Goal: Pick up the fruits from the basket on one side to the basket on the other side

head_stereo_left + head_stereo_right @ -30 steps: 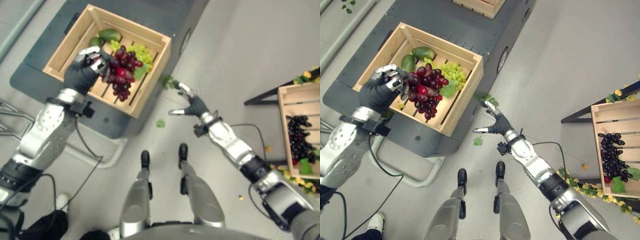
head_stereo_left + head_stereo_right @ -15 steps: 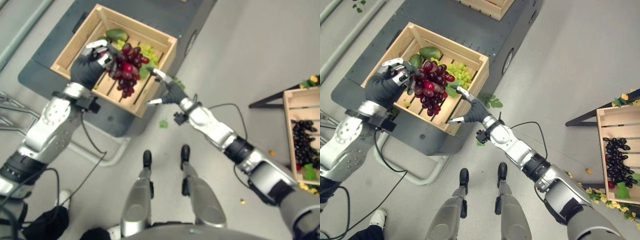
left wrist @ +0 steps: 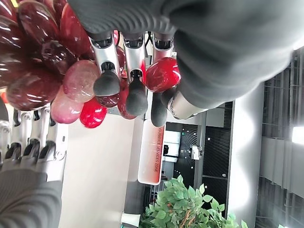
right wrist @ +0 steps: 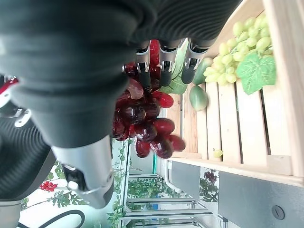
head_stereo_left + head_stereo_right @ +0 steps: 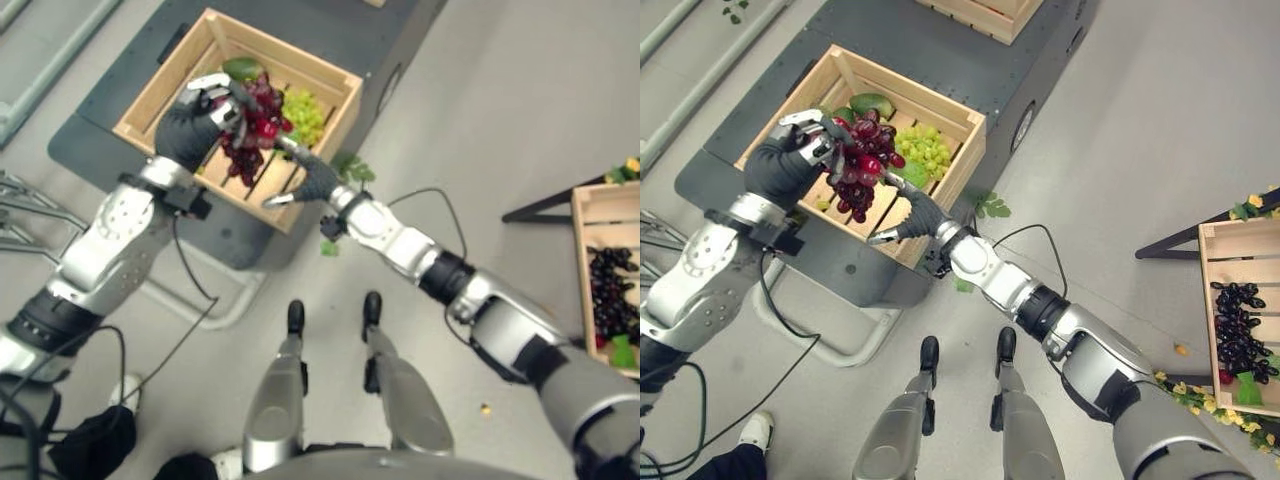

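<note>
Left eye view: over the wooden crate (image 5: 335, 95) on my left I hold the red grape bunch (image 5: 252, 120) in my left hand (image 5: 195, 125), fingers curled round its top, while my right hand (image 5: 308, 180), fingers straight and spread, comes in just beside it — I'd cup it under the hanging end before the left lets go. By my count, largest first — three crates, the far one (image 5: 585, 215) on my right holding one dark grape bunch (image 5: 608, 292); here one red bunch, one green bunch (image 5: 303, 110), one mango (image 5: 243, 68).

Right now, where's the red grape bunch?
In the left hand, the red grapes hang above the wooden crate on the robot's left, with the open right hand just beneath.
</note>
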